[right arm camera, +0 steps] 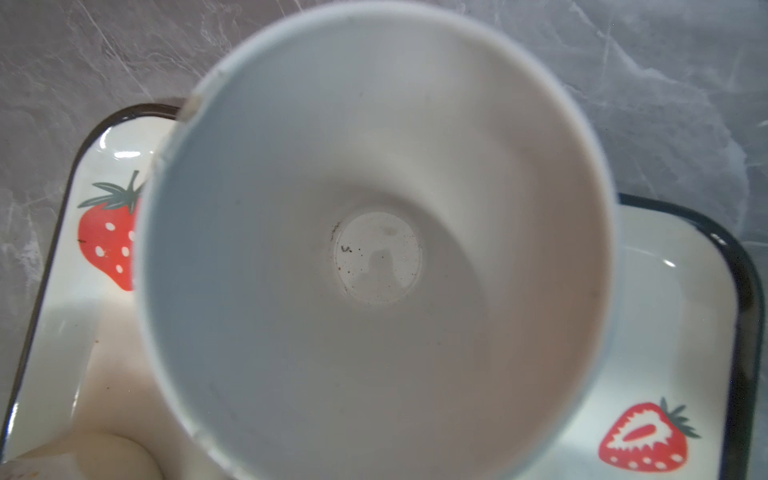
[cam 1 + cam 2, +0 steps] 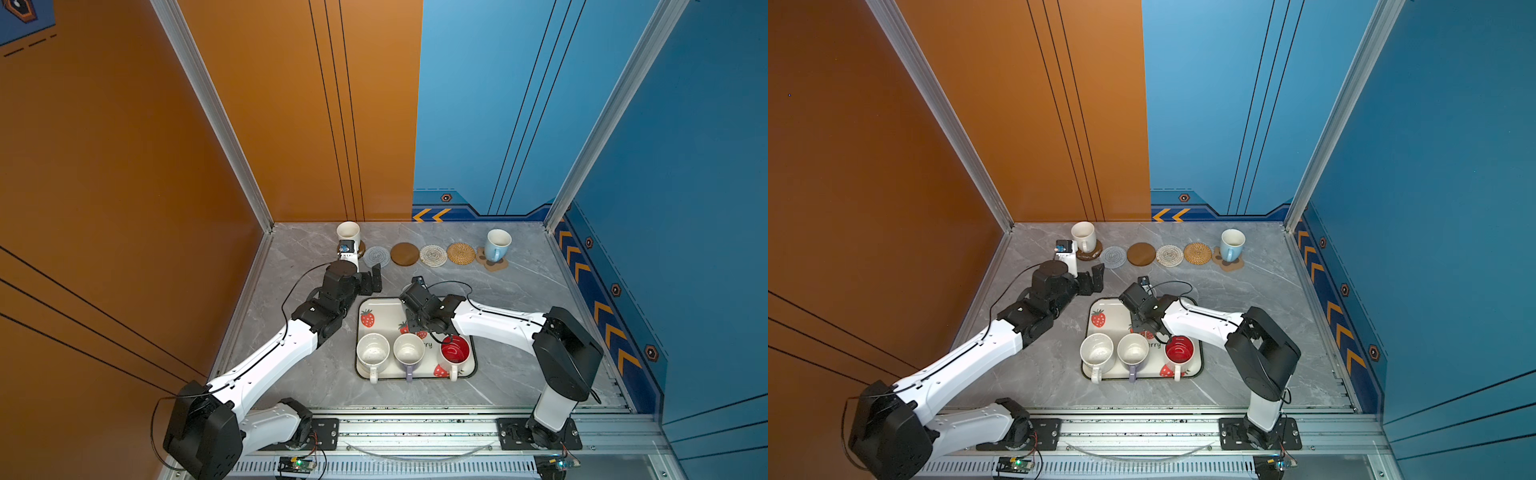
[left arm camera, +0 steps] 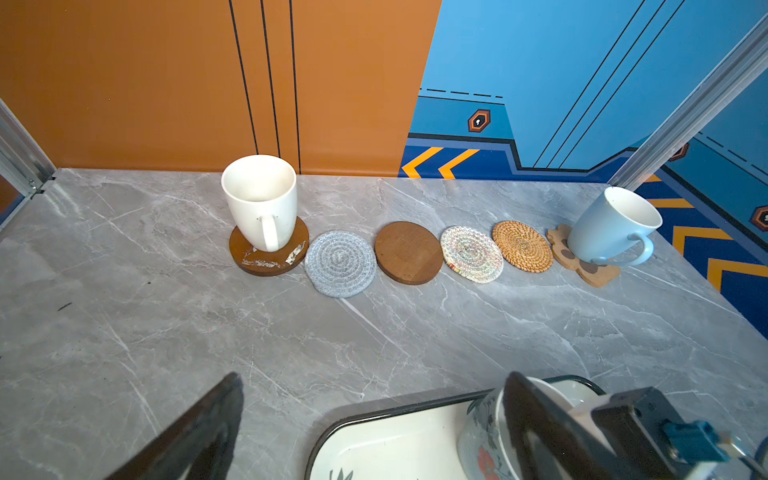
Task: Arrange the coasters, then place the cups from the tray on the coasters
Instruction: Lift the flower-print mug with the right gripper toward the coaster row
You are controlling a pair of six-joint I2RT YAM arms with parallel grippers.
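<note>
Six coasters lie in a row at the back: brown [image 3: 266, 262], grey [image 3: 340, 264], brown [image 3: 409, 252], cream [image 3: 471, 254], rattan [image 3: 523, 246] and paw-shaped [image 3: 590, 270]. A white cup [image 3: 259, 199] stands on the left brown one, a light blue cup [image 3: 611, 224] on the paw. The tray [image 2: 358, 332] holds a speckled cup [image 2: 372, 352], a lavender cup [image 2: 408, 350] and a red-lined cup [image 2: 455, 350]. My right gripper [image 2: 420, 326] hangs over a white patterned cup [image 1: 378, 257] at the tray's back; its jaws are hidden. My left gripper [image 3: 374, 378] is open and empty.
The orange wall stands close behind the white cup, and the blue wall is at the right. My left arm lies along the tray's left side. Bare marble [image 3: 291, 332] stretches between the coaster row and the tray.
</note>
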